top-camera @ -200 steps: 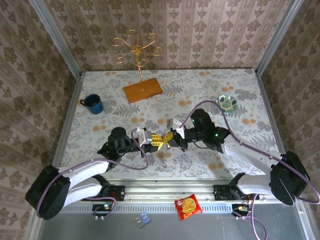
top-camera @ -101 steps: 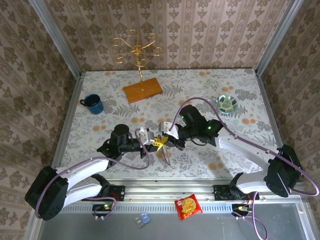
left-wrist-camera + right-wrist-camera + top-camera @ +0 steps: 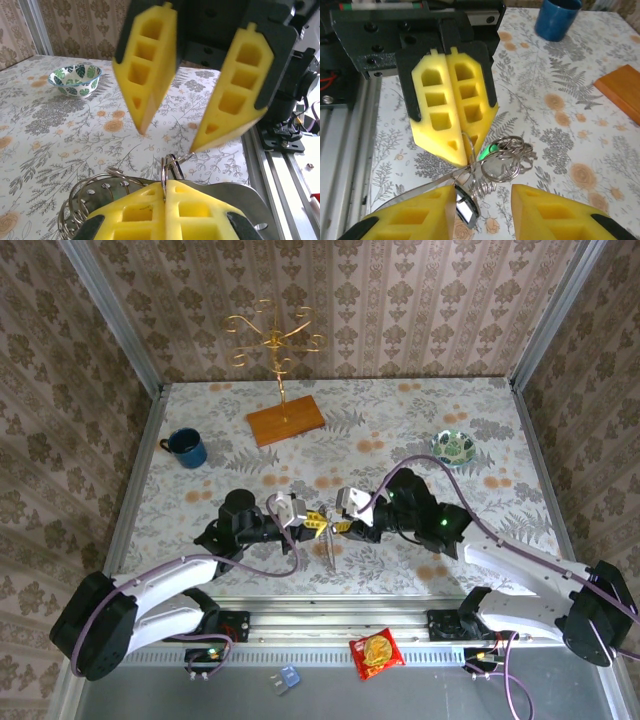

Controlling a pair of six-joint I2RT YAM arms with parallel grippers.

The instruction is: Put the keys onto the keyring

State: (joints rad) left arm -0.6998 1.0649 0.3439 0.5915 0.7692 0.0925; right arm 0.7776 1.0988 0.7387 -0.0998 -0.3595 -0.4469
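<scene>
Two claws nose to nose above the surface [image 3: 200,410]. Left claw [image 3: 463,156]: clamped on the keyring [image 3: 507,160], wire loop lying sideways past its tip. Right claw [image 3: 169,140]: parted, empty, straight opposite, nearest. Keys [image 3: 491,148] dangling just beneath left tip, between both.

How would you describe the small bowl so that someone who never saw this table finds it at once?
Take the flowered table and look to its far right part. A small round bowl stands there. Its green leaf pattern on white sets it apart from the plain blue mug at the far left.
</scene>
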